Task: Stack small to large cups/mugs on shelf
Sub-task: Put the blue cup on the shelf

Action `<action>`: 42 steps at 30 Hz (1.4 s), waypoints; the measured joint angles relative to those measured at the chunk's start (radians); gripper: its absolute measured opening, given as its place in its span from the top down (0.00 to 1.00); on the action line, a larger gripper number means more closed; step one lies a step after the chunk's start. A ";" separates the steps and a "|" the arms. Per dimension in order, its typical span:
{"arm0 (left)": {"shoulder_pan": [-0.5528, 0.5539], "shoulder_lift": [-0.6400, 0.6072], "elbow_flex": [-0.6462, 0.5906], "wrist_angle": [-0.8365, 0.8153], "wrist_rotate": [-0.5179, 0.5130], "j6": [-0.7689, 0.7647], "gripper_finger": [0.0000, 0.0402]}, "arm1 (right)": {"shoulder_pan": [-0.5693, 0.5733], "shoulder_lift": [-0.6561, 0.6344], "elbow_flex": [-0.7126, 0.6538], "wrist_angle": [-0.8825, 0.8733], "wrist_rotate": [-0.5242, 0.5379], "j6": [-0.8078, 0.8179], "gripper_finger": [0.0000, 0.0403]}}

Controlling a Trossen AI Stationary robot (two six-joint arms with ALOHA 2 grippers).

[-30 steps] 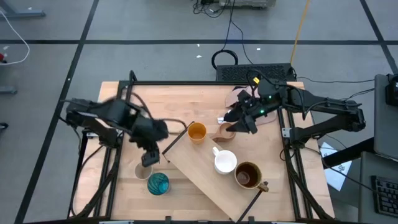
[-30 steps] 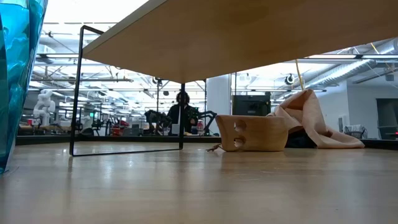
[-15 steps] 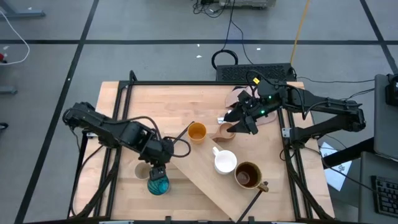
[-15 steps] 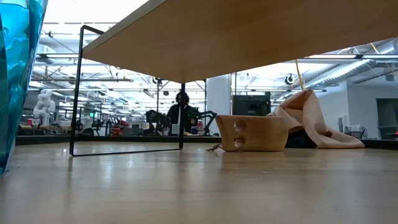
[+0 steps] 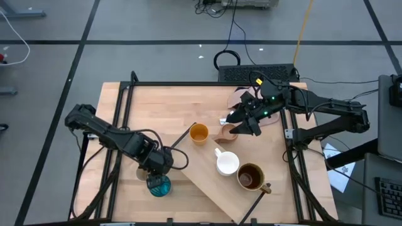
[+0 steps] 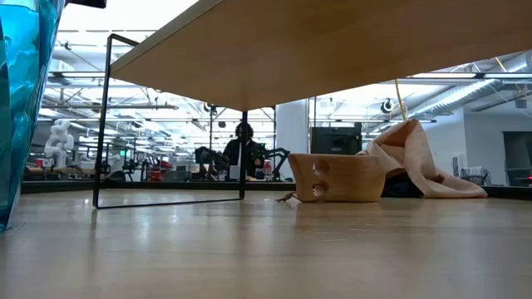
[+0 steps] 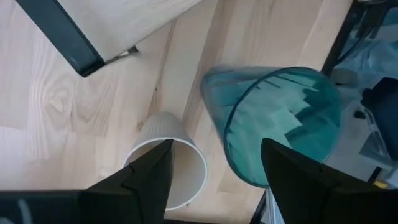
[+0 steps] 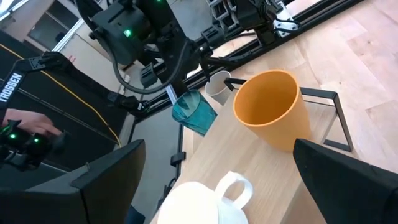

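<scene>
The light wooden shelf lies slantwise on the table and carries the orange cup, the white mug and the dark brown mug. The teal cup and the beige-grey cup stand on the tabletop near the shelf's left end. My left gripper hangs open just above them, pointing down; the near part of the teal cup's rim lies between its fingers without touching. The tan cup stands on the table behind the shelf, below my open right gripper.
A pink cloth is heaped at the far right of the table, behind the tan cup. The shelf's thin dark end rails stand on the tabletop. A person sits far behind the table.
My left gripper has come down and moved toward the table's near edge, from beside the shelf's left end to just above the teal and beige-grey cups, staying open. The cups have not moved.
</scene>
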 joint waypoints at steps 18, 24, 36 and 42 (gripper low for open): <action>-0.023 0.000 -0.130 0.081 0.003 0.010 0.41 | 0.000 0.000 0.000 0.002 0.002 0.026 0.01; -0.023 0.000 -0.154 0.098 0.018 0.002 0.47 | 0.000 0.000 0.000 0.003 0.003 0.030 0.01; -0.015 0.000 -0.155 0.150 0.031 0.038 0.97 | 0.000 0.000 0.000 0.013 0.007 0.029 0.01; 0.013 -0.006 -0.131 0.148 0.115 0.025 0.99 | 0.000 0.000 0.000 0.013 0.008 0.020 0.01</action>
